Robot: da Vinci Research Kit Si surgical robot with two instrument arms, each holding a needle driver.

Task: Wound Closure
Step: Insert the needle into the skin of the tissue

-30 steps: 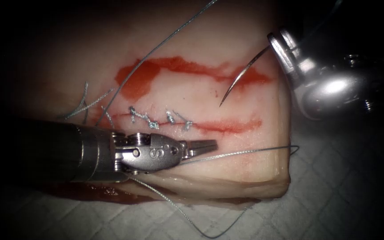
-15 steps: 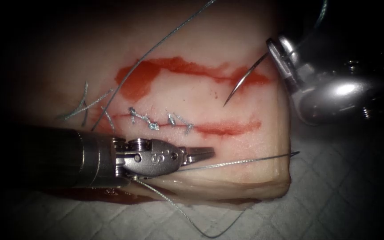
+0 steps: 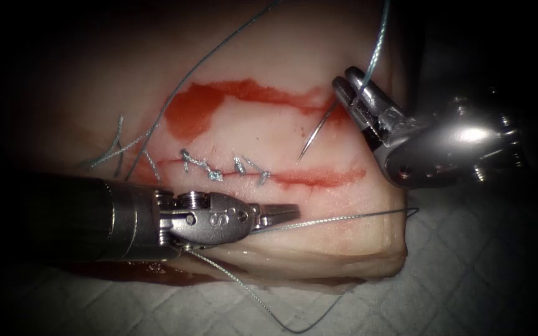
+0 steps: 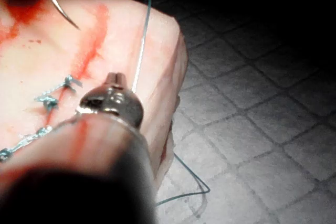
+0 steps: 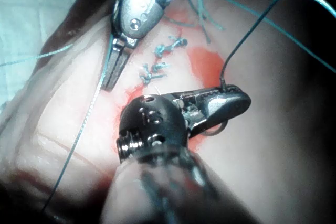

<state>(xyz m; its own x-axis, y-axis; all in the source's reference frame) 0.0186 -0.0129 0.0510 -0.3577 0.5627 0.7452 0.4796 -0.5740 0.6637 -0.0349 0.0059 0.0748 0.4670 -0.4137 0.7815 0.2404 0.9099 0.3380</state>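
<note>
Needle (image 3: 314,132) rides clear of the tissue (image 3: 269,74) above the cut's (image 3: 319,177) right end, clamped near its tail by the right pincer (image 3: 349,84), while the left pincer (image 3: 281,214), clenched on nothing, wants steadiness and the tip kept square.

My silver tools (image 3: 351,84) gleam over pale pink tissue (image 3: 344,249) streaked with red fluid (image 3: 194,112). The thread (image 3: 344,217) is grey-blue. A white cloth (image 3: 468,280) shows a quilted diamond pattern.
</note>
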